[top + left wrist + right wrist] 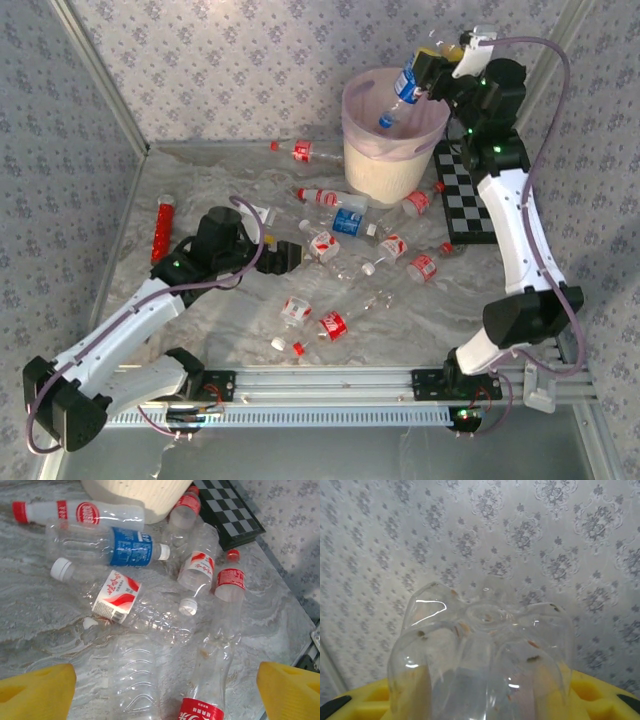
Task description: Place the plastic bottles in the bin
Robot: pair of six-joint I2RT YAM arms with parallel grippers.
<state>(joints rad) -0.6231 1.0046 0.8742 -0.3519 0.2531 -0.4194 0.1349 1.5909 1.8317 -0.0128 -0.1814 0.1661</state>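
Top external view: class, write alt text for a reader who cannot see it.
The right arm holds a blue-labelled bottle, cap down, in its jaws over the lined white bin. The left arm reaches toward many clear bottles scattered on the marbled table.

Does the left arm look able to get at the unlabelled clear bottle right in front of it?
Probably yes: the left arm has its jaws wide open well above the unlabelled bottle, with nothing over its body. The red-labelled bottle close beside it might get caught too.
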